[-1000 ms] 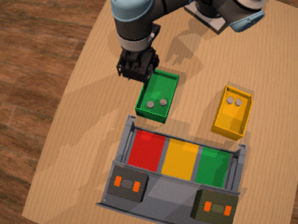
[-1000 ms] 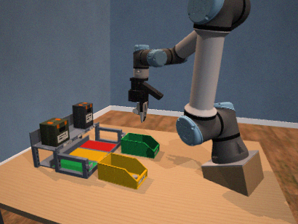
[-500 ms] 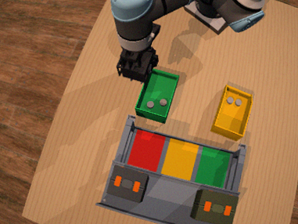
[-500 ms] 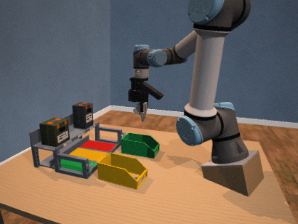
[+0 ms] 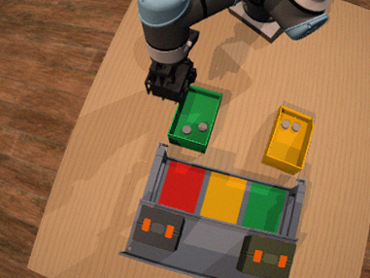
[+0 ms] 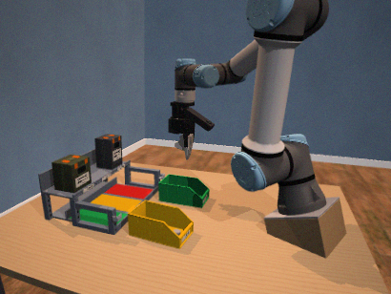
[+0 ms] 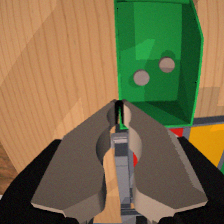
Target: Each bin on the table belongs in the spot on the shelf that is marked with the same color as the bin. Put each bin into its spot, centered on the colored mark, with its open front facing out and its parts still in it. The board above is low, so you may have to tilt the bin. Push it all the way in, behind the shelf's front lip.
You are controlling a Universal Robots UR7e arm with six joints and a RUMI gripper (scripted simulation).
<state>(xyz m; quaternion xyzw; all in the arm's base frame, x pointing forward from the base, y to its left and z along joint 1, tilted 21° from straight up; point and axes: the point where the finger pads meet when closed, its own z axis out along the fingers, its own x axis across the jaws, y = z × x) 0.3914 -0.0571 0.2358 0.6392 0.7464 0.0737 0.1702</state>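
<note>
My gripper [image 6: 187, 157] [image 7: 119, 101] is shut on nothing, its fingertips together, high above the table beside the green bin. In the top view the fingertips are mostly hidden under the gripper body. The green bin [image 5: 198, 109] [image 6: 181, 192] [image 7: 154, 37] stands upright on the table with two grey round parts in it. The yellow bin [image 5: 289, 146] [image 6: 154, 228] stands upright to its right in the top view, also with two parts. Both low fronts face the robot base. The shelf [image 5: 209, 240] shows uncovered red [image 5: 181, 187] [image 6: 131, 191], yellow [image 5: 224, 197] and green [image 5: 264, 207] [image 6: 95, 218] marks.
The shelf's upper board covers the rear of the marked level. A dark box [image 5: 158, 228] [image 6: 109, 152] and an olive box [image 5: 267, 257] [image 6: 72, 173] stand on it at opposite ends. Grey side rails flank the marks. Both bins stand close in front of the shelf.
</note>
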